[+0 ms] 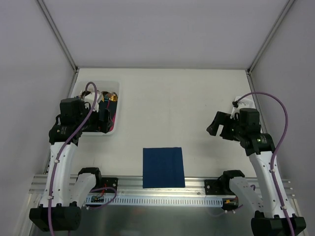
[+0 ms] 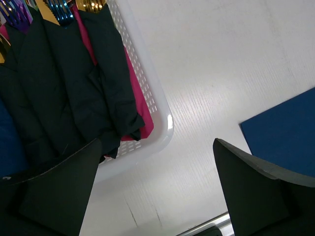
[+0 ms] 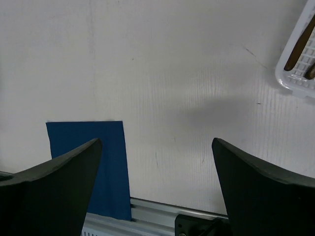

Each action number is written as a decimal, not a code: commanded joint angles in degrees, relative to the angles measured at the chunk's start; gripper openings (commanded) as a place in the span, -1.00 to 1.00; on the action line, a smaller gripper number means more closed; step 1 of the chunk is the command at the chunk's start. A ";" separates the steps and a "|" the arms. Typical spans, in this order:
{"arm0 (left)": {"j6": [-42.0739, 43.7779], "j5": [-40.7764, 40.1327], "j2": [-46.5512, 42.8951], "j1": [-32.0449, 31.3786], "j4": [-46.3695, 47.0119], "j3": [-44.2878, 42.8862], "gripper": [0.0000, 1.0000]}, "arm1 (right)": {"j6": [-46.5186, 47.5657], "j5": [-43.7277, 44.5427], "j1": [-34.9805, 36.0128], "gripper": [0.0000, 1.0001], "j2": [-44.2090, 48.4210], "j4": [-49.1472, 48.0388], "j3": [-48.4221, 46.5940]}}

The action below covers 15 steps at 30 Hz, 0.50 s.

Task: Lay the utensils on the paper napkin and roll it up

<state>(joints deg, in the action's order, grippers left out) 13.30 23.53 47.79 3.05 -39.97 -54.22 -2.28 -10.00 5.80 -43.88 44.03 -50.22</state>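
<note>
The paper napkin [image 1: 163,167] lies flat, dark navy, at the table's front edge between the two arm bases; its corner [image 2: 288,132] shows in the left wrist view and its right part [image 3: 93,162] in the right wrist view. Gold utensils [image 1: 112,96] sit in the white basket [image 1: 115,84] at the left; a gold tip [image 2: 92,5] peeks out at the top of the left wrist view. Bronze handles [image 3: 297,46] lie in a second white basket [image 3: 295,73]. My left gripper [image 1: 105,123] [image 2: 155,187] hangs open at the left basket's near edge. My right gripper [image 1: 220,130] [image 3: 155,187] is open over bare table, holding nothing.
The left basket [image 2: 165,130] also holds rolled black napkins [image 2: 69,88], a magenta napkin [image 2: 140,105] and blue [image 2: 61,11] and purple cutlery [image 2: 15,10]. A small white basket [image 1: 244,102] stands behind the right arm. A metal rail [image 1: 162,195] runs along the front edge.
</note>
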 commanded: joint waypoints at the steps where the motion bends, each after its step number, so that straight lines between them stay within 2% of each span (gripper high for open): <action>1: 1.64 1.60 0.37 -0.06 -0.55 -0.98 0.97 | 1.40 -2.30 2.01 0.97 0.81 0.62 0.64; 5: -0.11 1.61 3.97 -0.06 -0.99 -3.17 0.97 | 1.76 -2.22 10.69 0.96 -1.03 -0.08 1.35; 6: -1.33 1.96 5.89 0.03 -1.25 -3.87 0.98 | 1.76 0.13 16.55 0.94 -2.51 0.00 1.35; 8: -2.57 2.57 7.40 0.03 -1.69 -5.89 0.97 | 1.67 4.09 23.17 0.83 -4.89 1.31 0.56; 9: -4.06 2.84 8.62 0.03 -1.69 -6.51 0.98 | -0.51 6.90 28.94 0.78 -8.12 1.84 -0.49; 11: -6.08 2.84 9.68 0.11 -1.69 -8.44 0.98 | -3.85 8.41 34.69 0.67 -11.65 1.41 -1.11; 12: -6.70 2.66 10.65 0.03 -1.78 -9.06 0.98 | -5.43 10.94 41.33 0.65 -13.32 0.97 -1.37; 15: -8.02 2.84 11.97 0.20 -2.05 -11.08 0.97 | -10.72 16.84 53.21 0.54 -21.67 0.44 -3.48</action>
<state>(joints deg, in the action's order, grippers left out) 8.47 24.91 59.11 3.05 -41.41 -61.65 -6.87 -1.39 49.78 -60.84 44.36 -50.04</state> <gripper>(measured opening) 0.987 0.784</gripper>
